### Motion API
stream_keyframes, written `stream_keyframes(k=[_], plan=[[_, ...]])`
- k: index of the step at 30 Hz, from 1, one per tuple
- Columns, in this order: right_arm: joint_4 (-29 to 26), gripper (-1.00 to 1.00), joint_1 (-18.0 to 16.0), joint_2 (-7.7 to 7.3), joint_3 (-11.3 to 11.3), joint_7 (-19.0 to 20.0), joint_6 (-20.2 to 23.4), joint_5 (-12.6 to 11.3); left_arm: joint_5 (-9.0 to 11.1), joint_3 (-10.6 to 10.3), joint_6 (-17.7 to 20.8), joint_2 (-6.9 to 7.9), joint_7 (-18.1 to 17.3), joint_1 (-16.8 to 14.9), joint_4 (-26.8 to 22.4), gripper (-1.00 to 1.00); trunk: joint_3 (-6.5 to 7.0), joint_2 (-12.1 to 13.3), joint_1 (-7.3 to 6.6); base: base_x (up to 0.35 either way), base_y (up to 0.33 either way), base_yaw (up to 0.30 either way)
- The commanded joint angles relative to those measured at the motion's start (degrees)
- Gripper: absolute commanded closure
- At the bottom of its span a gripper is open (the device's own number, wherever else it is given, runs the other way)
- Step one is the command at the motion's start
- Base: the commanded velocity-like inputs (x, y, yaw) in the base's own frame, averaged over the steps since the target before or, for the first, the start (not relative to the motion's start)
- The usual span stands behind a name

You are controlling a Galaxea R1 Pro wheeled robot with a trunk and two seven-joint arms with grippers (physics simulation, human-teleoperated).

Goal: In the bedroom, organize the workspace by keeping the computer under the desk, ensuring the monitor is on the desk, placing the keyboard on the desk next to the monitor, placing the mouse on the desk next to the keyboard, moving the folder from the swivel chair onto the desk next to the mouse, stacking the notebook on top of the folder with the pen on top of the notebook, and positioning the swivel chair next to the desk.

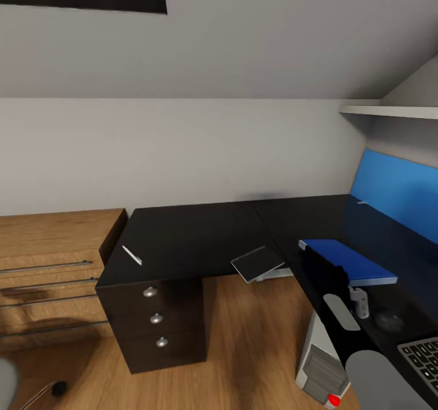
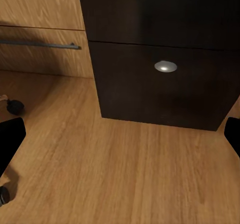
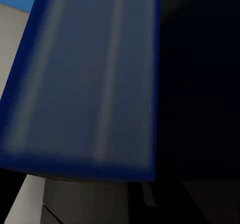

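The blue folder (image 1: 359, 263) lies low over the right wing of the black desk (image 1: 188, 233), and my right gripper (image 1: 325, 267) is shut on its near end; it looms close and blurred as the folder (image 3: 90, 79) in the right wrist view. A grey notebook (image 1: 258, 264) hangs tilted over the desk's inner edge. The white pen (image 1: 132, 255) rests on the left wing. Mouse (image 1: 389, 322) and keyboard (image 1: 423, 355) sit near the folder. The computer (image 1: 322, 367) stands under the desk. My left gripper (image 2: 121, 139) is open, low over the floor by the drawer unit (image 2: 165, 69). The monitor is out of view.
A light wooden dresser (image 1: 48, 270) stands left of the desk. A caster (image 1: 59, 389) and a grey sliver of the swivel chair (image 1: 5, 385) show at the lower left. A blue wall panel (image 1: 395, 191) and a shelf (image 1: 389, 111) sit behind the right wing.
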Motion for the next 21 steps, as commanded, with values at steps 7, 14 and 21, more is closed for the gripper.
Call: stream_keyframes(k=[7,14,21], plan=[[0.17,1.00,0.01,-0.13,0.01,-1.13,-0.47,-2.23,-0.62,0.21,-0.10,0.00,0.39,-0.03,0.00,-1.00,-0.07,-0.02,0.01,0.095,-0.004,0.000],[0.19,1.00,0.00,-0.14,0.01,-1.20,-0.47,-2.15,-0.62,0.20,-0.10,0.00,0.39,-0.03,0.00,-1.00,-0.07,-0.02,0.01,0.005,0.000,0.000],[0.19,1.00,0.01,-0.15,0.01,-1.42,-0.41,-2.14,-0.62,0.20,-0.10,0.00,0.39,-0.03,0.00,-1.00,-0.07,-0.02,0.01,0.000,0.000,0.000]])
